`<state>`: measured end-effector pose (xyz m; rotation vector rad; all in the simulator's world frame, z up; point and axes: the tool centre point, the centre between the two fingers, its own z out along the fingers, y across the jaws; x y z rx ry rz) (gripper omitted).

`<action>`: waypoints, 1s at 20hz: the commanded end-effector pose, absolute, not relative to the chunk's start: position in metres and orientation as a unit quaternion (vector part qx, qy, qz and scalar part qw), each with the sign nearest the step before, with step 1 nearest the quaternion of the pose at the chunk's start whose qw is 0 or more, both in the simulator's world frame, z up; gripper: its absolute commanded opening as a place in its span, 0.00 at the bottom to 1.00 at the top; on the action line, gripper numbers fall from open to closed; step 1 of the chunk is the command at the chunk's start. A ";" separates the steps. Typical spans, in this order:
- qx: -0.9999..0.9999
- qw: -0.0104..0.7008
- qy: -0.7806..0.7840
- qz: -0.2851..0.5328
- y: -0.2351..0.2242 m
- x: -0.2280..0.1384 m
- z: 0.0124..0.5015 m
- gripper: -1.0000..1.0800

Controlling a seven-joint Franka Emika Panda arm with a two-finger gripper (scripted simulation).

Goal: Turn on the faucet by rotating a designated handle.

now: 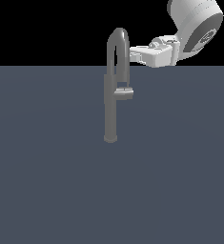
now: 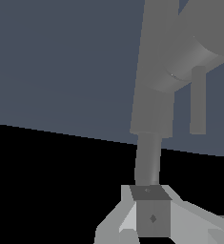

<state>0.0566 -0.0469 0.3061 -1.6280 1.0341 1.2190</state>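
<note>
Exterior view: camera set back and raised, facing the scene head-on and tilted down across the flat slate-blue floor point(image 1: 46, 181), black background above. The tall slim grey metallic faucet point(image 1: 110, 109) stands mid-frame; the white robot arm point(image 1: 194, 24) enters from the exterior view's right upper corner. Wrist view: mounted on the arm, very close, looking past the pale grey gripper point(image 2: 149, 217) straight at the faucet point(image 2: 154, 95). Both views share the faucet, its stubby grey cylinder handle point(image 1: 124, 91) point(image 2: 199, 47), and the floor.
</note>
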 end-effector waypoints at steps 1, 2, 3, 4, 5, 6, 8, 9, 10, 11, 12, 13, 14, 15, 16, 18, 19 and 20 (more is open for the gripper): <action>-0.618 0.431 0.426 0.501 -0.049 0.062 0.291 0.00; -0.608 0.435 0.430 0.506 -0.050 0.064 0.285 0.00; -0.597 0.439 0.435 0.511 -0.050 0.066 0.280 0.00; -0.588 0.443 0.439 0.515 -0.051 0.067 0.274 0.00; -0.579 0.447 0.443 0.519 -0.051 0.068 0.270 0.00; -0.570 0.450 0.446 0.523 -0.051 0.069 0.265 0.00; -0.556 0.455 0.451 0.529 -0.051 0.071 0.258 0.00; -0.551 0.457 0.454 0.531 -0.051 0.071 0.255 0.00; -0.546 0.459 0.456 0.533 -0.051 0.072 0.252 0.00; -0.542 0.461 0.457 0.534 -0.051 0.072 0.250 0.00; -0.539 0.462 0.458 0.535 -0.051 0.072 0.249 0.00; -0.537 0.462 0.459 0.536 -0.051 0.072 0.248 0.00; -0.536 0.463 0.459 0.536 -0.051 0.072 0.247 0.00; -0.536 0.463 0.459 0.536 -0.051 0.072 0.247 0.00; -0.537 0.462 0.459 0.536 -0.051 0.072 0.248 0.00; -0.539 0.462 0.458 0.535 -0.050 0.072 0.249 0.00; -0.539 0.462 0.458 0.535 -0.050 0.072 0.249 0.00; -0.539 0.462 0.458 0.535 -0.050 0.072 0.249 0.00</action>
